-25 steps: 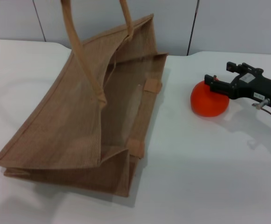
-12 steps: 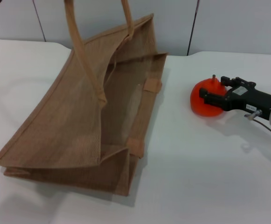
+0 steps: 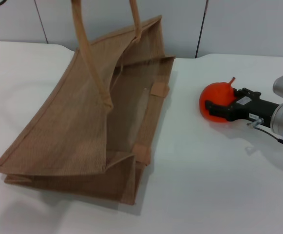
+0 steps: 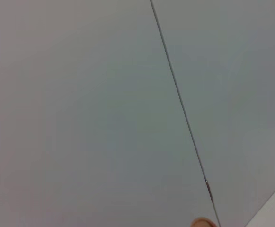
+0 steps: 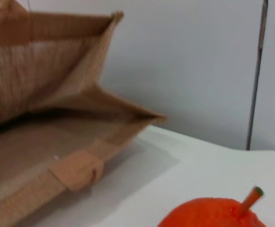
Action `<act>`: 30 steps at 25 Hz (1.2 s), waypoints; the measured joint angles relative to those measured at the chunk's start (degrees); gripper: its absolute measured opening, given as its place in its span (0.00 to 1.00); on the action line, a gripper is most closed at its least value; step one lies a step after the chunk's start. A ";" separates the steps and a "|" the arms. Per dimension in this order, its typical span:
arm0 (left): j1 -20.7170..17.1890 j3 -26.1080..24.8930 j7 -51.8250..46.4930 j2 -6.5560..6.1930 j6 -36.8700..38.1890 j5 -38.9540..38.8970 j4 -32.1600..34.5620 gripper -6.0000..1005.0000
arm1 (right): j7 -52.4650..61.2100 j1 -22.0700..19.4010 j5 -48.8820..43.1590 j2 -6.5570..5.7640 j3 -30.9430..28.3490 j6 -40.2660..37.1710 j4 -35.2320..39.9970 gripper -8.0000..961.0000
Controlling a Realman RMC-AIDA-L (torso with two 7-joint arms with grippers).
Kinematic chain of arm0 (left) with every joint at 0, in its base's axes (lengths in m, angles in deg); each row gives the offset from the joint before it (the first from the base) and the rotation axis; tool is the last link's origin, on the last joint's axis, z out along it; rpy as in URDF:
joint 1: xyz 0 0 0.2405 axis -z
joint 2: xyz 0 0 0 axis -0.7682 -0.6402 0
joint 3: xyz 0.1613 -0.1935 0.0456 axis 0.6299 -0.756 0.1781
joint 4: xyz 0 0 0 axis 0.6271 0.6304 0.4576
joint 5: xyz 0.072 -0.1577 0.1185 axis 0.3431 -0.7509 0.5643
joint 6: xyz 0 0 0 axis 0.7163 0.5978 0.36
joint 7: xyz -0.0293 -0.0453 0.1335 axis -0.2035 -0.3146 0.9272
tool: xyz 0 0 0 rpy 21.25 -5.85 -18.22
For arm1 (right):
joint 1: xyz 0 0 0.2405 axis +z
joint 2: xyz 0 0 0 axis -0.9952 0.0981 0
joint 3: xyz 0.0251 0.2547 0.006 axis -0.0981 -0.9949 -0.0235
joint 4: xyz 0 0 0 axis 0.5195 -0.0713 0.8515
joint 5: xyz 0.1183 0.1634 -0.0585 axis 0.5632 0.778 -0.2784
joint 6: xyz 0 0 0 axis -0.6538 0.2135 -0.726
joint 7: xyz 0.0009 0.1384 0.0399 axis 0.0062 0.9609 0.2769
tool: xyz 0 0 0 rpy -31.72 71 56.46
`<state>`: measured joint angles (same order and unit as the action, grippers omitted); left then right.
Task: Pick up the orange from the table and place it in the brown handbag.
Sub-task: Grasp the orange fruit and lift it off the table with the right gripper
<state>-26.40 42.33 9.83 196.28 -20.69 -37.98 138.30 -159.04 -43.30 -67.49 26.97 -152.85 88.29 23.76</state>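
Note:
The orange [image 3: 215, 93] rests on the white table [image 3: 204, 190] right of the brown handbag [image 3: 78, 126], its stem leaning to the right. My right gripper [image 3: 212, 99] reaches in low from the right and stands open around the fruit; one black finger crosses its near side, the other is hidden behind it. In the right wrist view the orange [image 5: 213, 213] is close below, with the handbag [image 5: 42, 137] and its gaping mouth beyond. Both bag handles [image 3: 90, 63] rise taut out of the top of the head view. My left gripper does not show.
A grey panelled wall [image 3: 238, 24] runs behind the table. The handbag lies on its side with its mouth facing right, toward the orange. Bare tabletop lies between the bag and the fruit and along the front edge.
My right gripper has come down from above the orange to its level. The orange's stem has tipped to the right. The bag has stayed put.

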 joint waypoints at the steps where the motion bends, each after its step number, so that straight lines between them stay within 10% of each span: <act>1: 0.06 0.00 0.00 0.00 -0.01 0.00 -0.03 0.13 | 0.12 0.21 -0.26 0.02 0.02 -0.11 0.27 0.92; 30: -0.18 0.09 0.17 -0.09 0.08 0.76 -0.63 0.13 | 4.85 0.35 -0.81 -0.13 1.47 -0.41 -3.24 0.59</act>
<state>-26.58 42.43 10.00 196.20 -20.62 -37.22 137.67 -154.19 -42.95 -68.30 26.83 -151.38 87.88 20.52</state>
